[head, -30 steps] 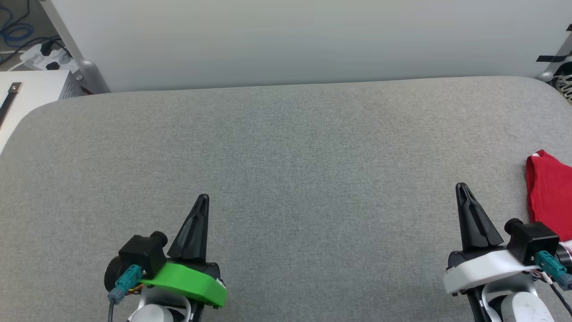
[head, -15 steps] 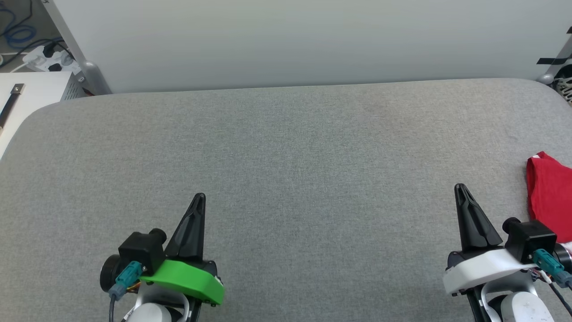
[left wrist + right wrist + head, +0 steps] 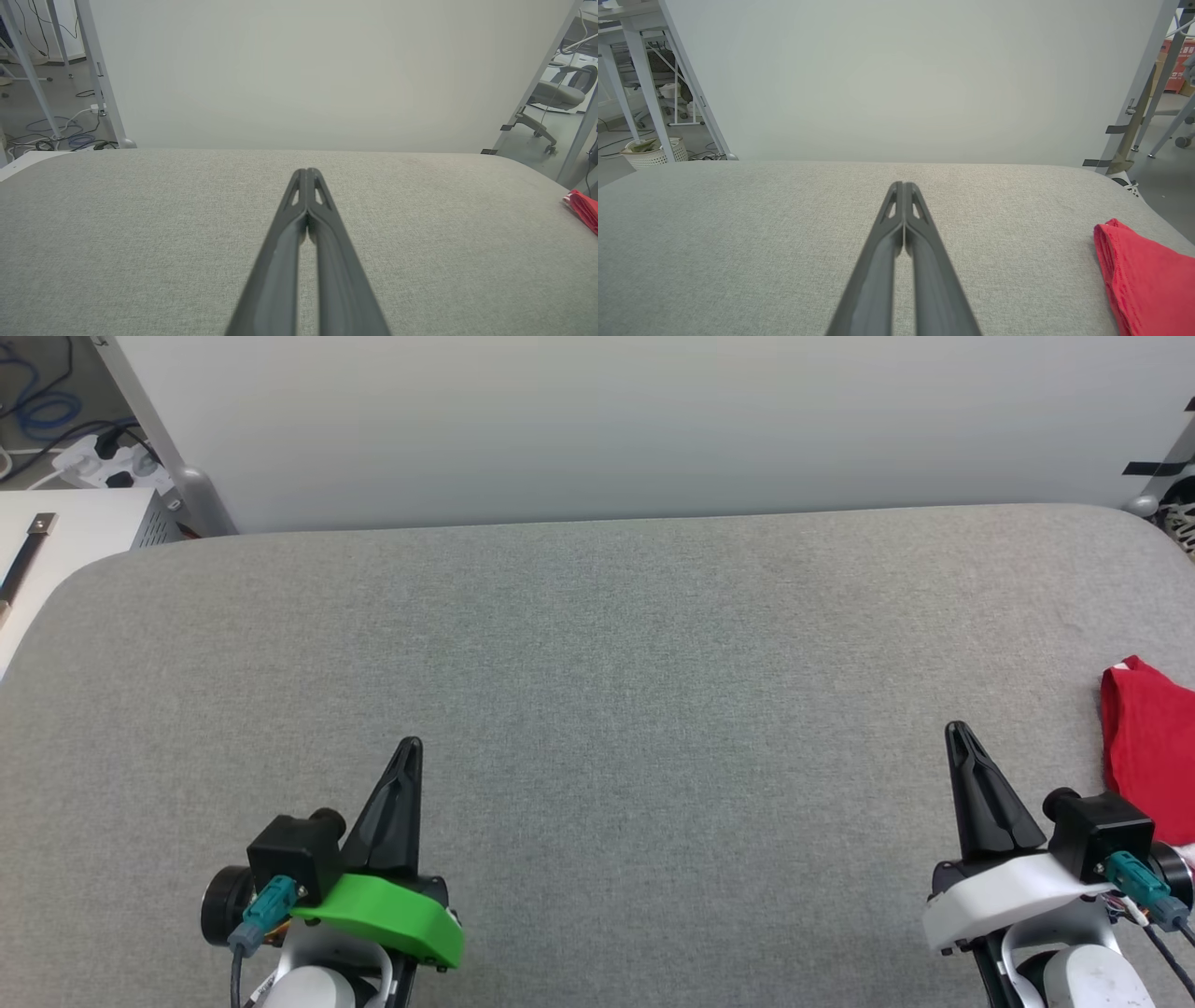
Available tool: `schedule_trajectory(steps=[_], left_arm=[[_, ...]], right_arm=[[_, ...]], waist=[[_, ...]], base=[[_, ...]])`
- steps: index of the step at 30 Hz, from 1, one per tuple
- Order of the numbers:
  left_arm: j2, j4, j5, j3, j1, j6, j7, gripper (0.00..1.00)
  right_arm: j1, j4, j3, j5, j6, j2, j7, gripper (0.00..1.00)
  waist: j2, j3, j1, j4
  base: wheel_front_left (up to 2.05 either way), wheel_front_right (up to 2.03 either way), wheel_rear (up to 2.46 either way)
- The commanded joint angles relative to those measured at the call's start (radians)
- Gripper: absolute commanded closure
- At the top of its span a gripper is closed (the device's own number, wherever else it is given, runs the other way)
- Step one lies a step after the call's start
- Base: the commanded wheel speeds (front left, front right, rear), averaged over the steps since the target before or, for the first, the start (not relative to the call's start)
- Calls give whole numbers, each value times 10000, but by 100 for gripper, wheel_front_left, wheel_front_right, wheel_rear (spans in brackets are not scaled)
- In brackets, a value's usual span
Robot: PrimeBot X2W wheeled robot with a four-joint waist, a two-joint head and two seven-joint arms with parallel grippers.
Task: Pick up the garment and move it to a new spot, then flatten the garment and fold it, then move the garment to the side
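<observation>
red garment (image 3: 1150, 742) lying at table (image 3: 597, 644) right edge; left gripper (image 3: 411, 744), right gripper (image 3: 954, 728) closed.

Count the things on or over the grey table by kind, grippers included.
Garments: 1, the red garment at the table's right edge.
Grippers: 2, the left gripper and the right gripper, both shut.
Total: 3

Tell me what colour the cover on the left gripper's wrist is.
Bright green cover, behind the shut left gripper; the head view shows it best.
</observation>
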Motion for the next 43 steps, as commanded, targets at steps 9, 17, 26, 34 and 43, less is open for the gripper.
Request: schedule_trajectory(steps=[9, 17, 26, 34, 43], left_arm=[[-89, -134, 331, 166, 137, 158, 228, 100], [-123, -203, 525, 258, 161, 239, 389, 100], [-162, -282, 746, 362, 188, 330, 571, 100], [-196, -350, 940, 455, 211, 410, 731, 100], [-235, -427, 1155, 557, 238, 499, 908, 100]], right_arm=[[148, -127, -13, -231, -3, 73, 209, 100], [176, -168, -26, -331, -4, 103, 349, 100], [206, -214, -41, -444, -5, 137, 507, 100], [233, -255, -54, -544, -5, 167, 646, 100], [264, -300, -68, -654, -6, 200, 801, 100]], waist=[[0, -39, 0, 23], [0, -71, 0, 41], [0, -108, 0, 62], [0, -141, 0, 80], [0, -177, 0, 101]], base=[[0, 0, 0], [0, 0, 0], [0, 0, 0], [0, 0, 0], [0, 0, 0]])
